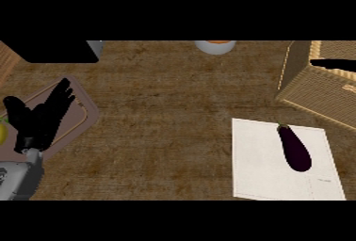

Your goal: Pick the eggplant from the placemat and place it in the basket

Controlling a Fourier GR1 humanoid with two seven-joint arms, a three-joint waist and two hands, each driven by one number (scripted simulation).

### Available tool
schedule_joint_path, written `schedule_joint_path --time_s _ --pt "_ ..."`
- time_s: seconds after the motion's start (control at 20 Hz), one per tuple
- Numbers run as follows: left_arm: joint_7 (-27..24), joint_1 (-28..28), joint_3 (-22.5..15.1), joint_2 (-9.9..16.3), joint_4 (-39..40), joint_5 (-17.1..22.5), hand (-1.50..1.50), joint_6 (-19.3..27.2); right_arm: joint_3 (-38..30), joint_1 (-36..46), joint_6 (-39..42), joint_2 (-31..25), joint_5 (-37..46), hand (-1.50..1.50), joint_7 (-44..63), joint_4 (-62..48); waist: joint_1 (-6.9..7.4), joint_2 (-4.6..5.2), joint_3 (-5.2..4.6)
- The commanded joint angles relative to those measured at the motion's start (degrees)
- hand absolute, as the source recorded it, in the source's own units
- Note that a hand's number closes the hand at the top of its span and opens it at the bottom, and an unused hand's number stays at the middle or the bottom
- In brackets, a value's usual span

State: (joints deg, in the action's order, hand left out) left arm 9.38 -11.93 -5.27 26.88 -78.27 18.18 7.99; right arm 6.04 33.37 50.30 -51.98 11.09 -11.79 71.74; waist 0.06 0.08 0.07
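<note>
Eggplant [294, 147] lies on the white placemat [278, 160], toward its upper right part, lengthwise with its green stem end pointing up the view and its dark purple body running down and slightly right. Nothing touches it.

The brown wooden counter [173, 117] fills the view. At the right edge stands the woven basket [316, 87], tilted in the view, its near corner just above the placemat and apart from the eggplant. The placemat sits in the lower right of the counter, a pale rectangle with its long side running up the view.

At the left lies a brown tray [80, 115] with rounded corners, partly covered by the left hand [38, 120]. That hand shows at the left edge on its grey forearm, fingers straight and spread apart, pointing up the view, holding nothing. A yellow object [4, 133] peeks in at the left edge just beside it; what it is cannot be told.

At the top edge a white cup [214, 46] with an orange inside stands, cut off by the frame. Part of the right hand shows at the right edge, in front of the basket.
</note>
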Motion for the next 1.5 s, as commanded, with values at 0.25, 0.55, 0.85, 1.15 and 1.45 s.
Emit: schedule_joint_path --time_s 0.25,0.55,0.85,1.15,1.45 --pt "-0.69 -1.22 1.49 -1.59 2.82 -2.36 0.00 -1.78 2.11 -5.66 -9.75 10.42 7.17 -1.50 -8.19 -3.92 0.23 0.06 -0.07" --pt "-0.81 -0.45 2.85 -3.39 1.60 -3.89 0.00 -1.35 4.84 -7.92 -16.08 15.54 14.90 -1.50 -13.37 -9.70 0.38 0.04 -0.04" --pt "3.87 0.21 4.40 -3.68 -3.11 -4.00 0.00 -2.24 6.13 -7.73 -16.81 17.47 21.27 -1.50 -13.28 -13.13 0.47 -0.05 -0.04" --pt "-1.11 0.60 5.65 -4.72 1.22 -6.83 0.00 -5.18 6.32 -6.73 -19.50 16.22 27.91 -1.50 -21.28 -19.75 0.33 -0.02 -0.06" --pt "4.94 -1.31 5.04 -7.20 -1.71 -9.51 0.00 -2.23 4.00 -3.34 -15.21 15.68 27.46 -1.50 -23.26 -21.78 0.19 -0.04 -0.05"
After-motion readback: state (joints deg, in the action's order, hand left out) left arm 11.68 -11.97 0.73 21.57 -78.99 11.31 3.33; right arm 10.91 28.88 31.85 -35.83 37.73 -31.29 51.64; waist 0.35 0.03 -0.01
